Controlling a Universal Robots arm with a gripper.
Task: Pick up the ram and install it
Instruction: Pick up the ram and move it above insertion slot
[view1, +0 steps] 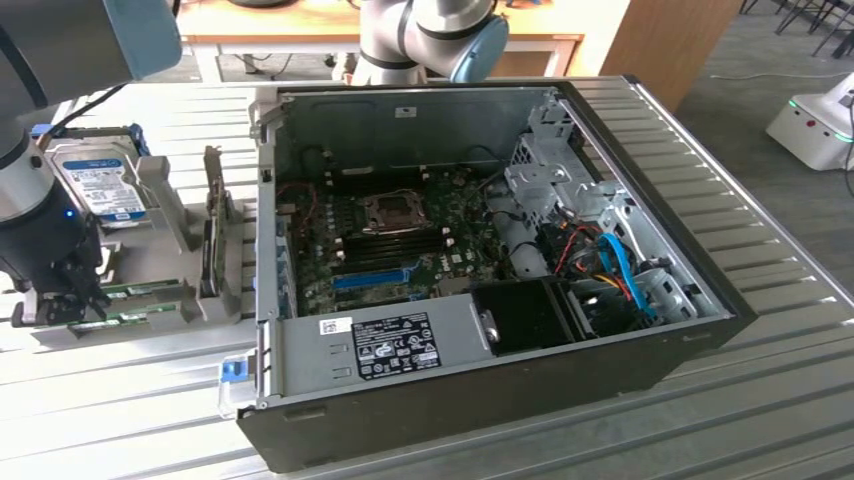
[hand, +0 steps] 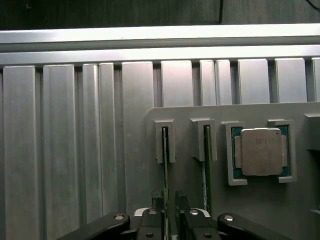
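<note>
The ram, a thin green stick, stands on edge in a slot of the grey holder. My gripper is down over it with one finger on each side, still open around the ram. A second green stick stands in the neighbouring slot. In the exterior view my gripper is low over the holder at that view's left, beside the open computer case. The motherboard's dark memory slots lie inside the case.
A square silver processor rests in a pocket of the holder beside the sticks. A silver hard drive with a blue label stands upright behind the holder. Ribbed metal tabletop surrounds the holder. Case walls and a drive cage ring the motherboard.
</note>
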